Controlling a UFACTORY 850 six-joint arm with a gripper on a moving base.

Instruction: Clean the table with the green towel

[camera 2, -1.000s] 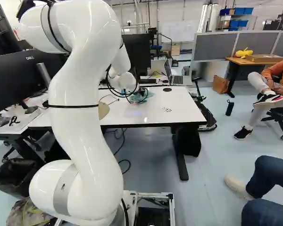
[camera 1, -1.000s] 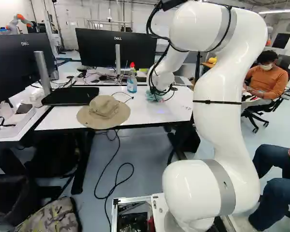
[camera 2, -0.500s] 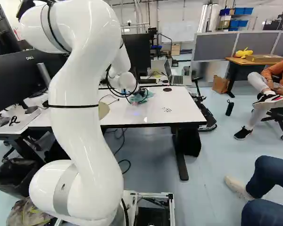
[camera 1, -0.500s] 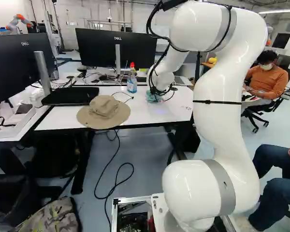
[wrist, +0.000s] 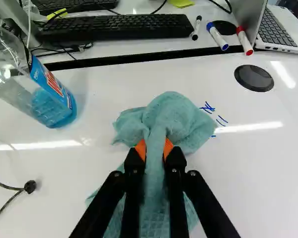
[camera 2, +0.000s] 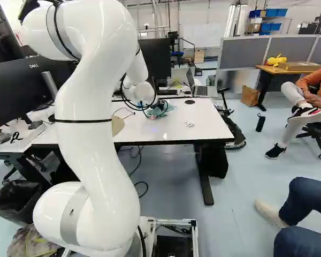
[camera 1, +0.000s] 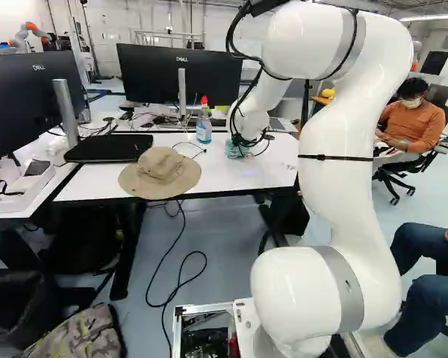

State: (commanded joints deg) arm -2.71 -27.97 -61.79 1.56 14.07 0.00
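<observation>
Blue-green is the towel [wrist: 171, 116], and it lies crumpled on the white worktop [wrist: 258, 173]. The claw [camera 1: 245, 142] is gripping it: both orange pads [wrist: 140, 148] press its raised fold from two sides, while one part of the cloth spreads ahead of them and another part lies under the black fingers. Just beside the part ahead, some short blue pen strokes [wrist: 222, 120] are on the surface, and a black round cap [wrist: 254, 78] sits a little farther away. Nearer to the front edge of the worktop, other small dark marks [camera 2: 189, 125] can be seen in the right base view — I cannot tell what they show. A clear bottle [wrist: 52, 104] with blue liquid stands near the towel, apart from it. In the left base view, the bottle stands between the towel and a tan hat [camera 1: 160, 173], whose brim reaches the front edge of the worktop. Beyond a dark gap, a black keyboard [wrist: 114, 26] rests on another white surface [wrist: 139, 49], with three markers [wrist: 217, 35] between it and an open laptop [wrist: 283, 29]. The white arm [camera 1: 343, 149] reaches forward over the worktop — its wrist is partly covered by black cables [camera 1: 237, 112].
</observation>
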